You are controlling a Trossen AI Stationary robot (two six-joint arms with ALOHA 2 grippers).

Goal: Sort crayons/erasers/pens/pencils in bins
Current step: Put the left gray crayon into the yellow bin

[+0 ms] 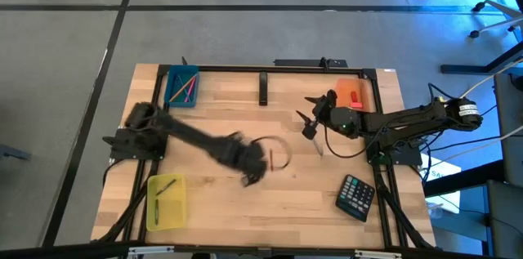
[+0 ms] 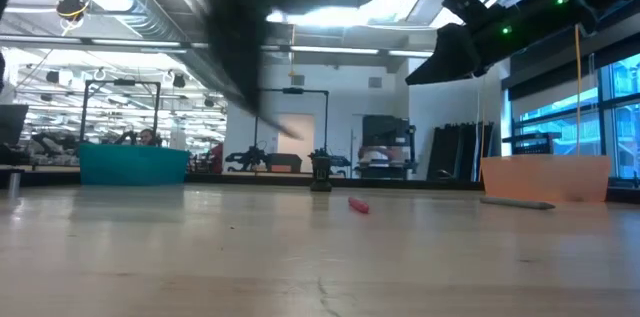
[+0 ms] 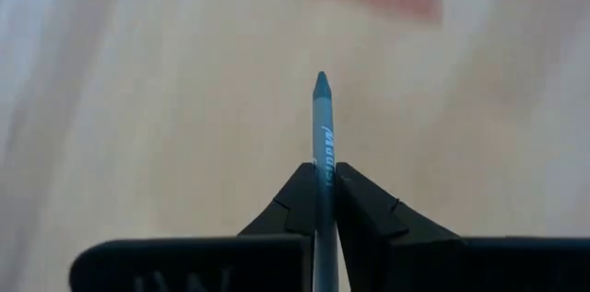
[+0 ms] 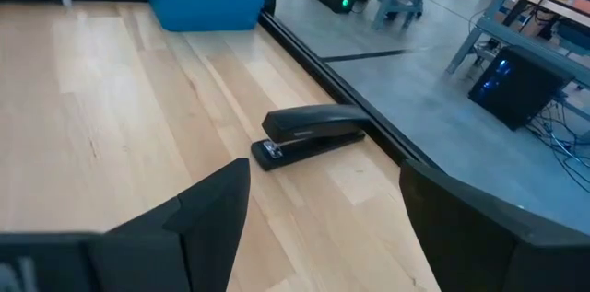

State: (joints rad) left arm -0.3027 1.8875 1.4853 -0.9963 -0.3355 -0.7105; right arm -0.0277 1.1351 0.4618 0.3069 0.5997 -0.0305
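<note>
Blue crayon (image 3: 322, 135) gripped in closed jaws of left gripper (image 1: 252, 163), mid-counter (image 1: 221, 104), near red piece; right gripper (image 1: 309, 114) open, empty, by orange bin (image 1: 365, 94); sticks already sorted into teal bin (image 1: 181, 86) and yellow bin (image 1: 166, 203); red piece (image 2: 358, 205) and pencil (image 1: 319, 149) left on counter.

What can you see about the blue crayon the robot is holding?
The blue crayon is a thin teal-blue stick with a paper wrapper that has pale lettering running along it and a blunt pointed tip. The left gripper is shut on it, its two dark fingers pinching it from either side, so the tip sticks straight out past them. Only the fingers touch it. Under it lies the blurred pale wooden table, where a blurry reddish patch shows. Its back end is hidden.
</note>
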